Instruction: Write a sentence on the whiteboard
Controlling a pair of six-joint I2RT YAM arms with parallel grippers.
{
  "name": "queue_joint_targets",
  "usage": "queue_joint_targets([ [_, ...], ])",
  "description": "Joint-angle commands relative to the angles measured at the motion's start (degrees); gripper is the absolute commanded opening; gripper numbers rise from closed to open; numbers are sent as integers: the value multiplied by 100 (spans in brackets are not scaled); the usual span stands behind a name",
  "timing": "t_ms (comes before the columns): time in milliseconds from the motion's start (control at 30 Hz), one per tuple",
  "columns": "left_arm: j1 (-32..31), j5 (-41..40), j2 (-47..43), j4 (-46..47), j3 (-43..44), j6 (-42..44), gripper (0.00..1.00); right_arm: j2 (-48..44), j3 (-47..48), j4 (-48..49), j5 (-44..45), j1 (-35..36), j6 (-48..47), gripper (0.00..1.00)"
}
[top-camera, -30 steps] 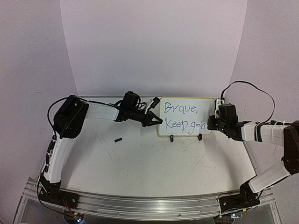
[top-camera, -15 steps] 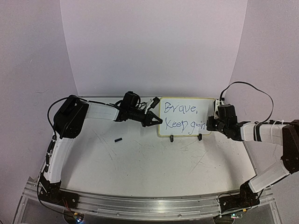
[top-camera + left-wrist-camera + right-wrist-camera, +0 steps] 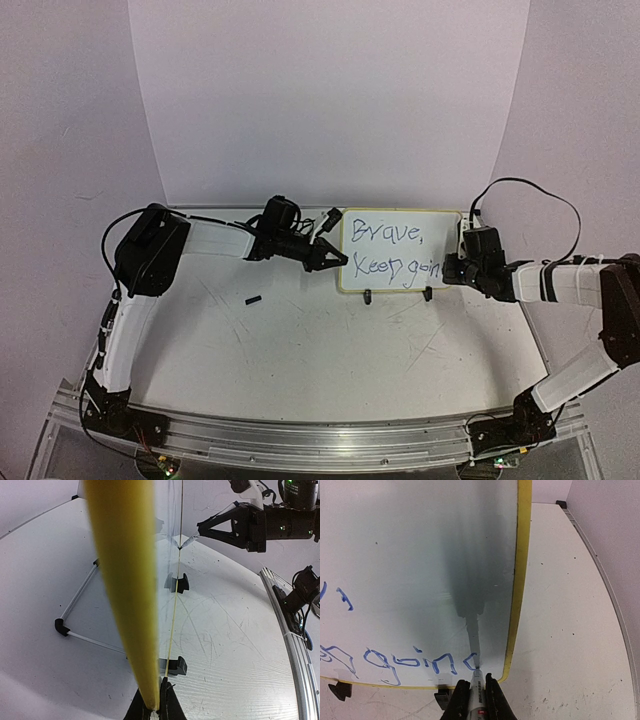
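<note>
Leftmost, well apart from the rest: a small black cap-like piece (image 3: 253, 298) lying on the scratched surface (image 3: 300, 350), perhaps the marker's cap, though too small to say for sure.

Next, to its right, the left pincer (image 3: 335, 258), pressed together on the left short edge of the whiteboard (image 3: 398, 215), pinching the cream-yellow rim and bracing it.

Then the whiteboard itself, upright toward the far middle of the surface on two black clip feet (image 3: 368, 296), long axis running left to right, written face turned to the near side. Reads "Brave," on the upper line and "Keep goin" on the lower, in blue.

Right of that, the right pincer (image 3: 472, 696), closed around a marker (image 3: 476, 682), tip touching the board just past the last letter, low down and close beside the right rim.

Judged as mid-sentence, with a final letter probably wanting. Turns on this: very little bare board between tip and right rim along the lower line, so room for only a short stroke rightward. More space only higher up, right of "Brave,".

Right arm alone placed to write. Left arm at the opposite end, holding.

Risks tipping or sliding the board on its feet if pressed hard, hence the worth of the left clamp.
</note>
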Motion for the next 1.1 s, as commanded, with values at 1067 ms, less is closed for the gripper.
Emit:
queue_joint_targets([
  [1067, 84, -985, 210, -908, -75, 407, 0, -8, 157, 231, 263, -17, 93, 0],
])
